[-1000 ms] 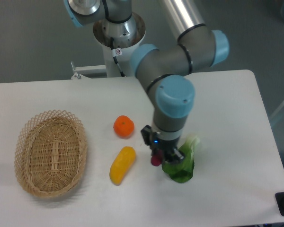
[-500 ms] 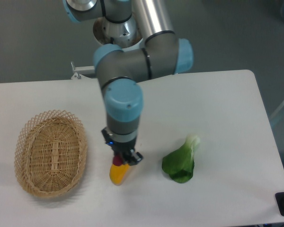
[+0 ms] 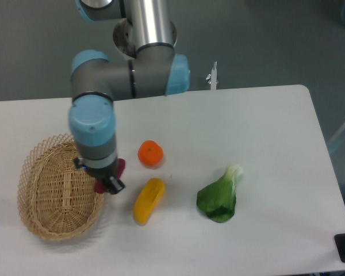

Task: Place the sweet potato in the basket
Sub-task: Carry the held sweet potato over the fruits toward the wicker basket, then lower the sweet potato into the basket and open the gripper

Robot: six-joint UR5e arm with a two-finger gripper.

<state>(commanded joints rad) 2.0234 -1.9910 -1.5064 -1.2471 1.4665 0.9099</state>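
Observation:
My gripper (image 3: 107, 183) hangs over the right rim of the tan wicker basket (image 3: 43, 187) at the left of the table. It is shut on the sweet potato (image 3: 119, 168), a small dark reddish-purple piece that shows at the right side of the fingers. Most of the tuber is hidden by the gripper body. The basket is shallow, oval and holds nothing that I can see.
A round orange fruit (image 3: 150, 153) sits right of the gripper. A yellow oblong vegetable (image 3: 148, 199) lies just below it, close to the basket's right edge. A green leafy vegetable (image 3: 219, 198) lies farther right. The arm's base stands at the table's back.
The arm has swung left across the table with the sweet potato, from beside the leafy vegetable, past the yellow vegetable, to the basket's right rim.

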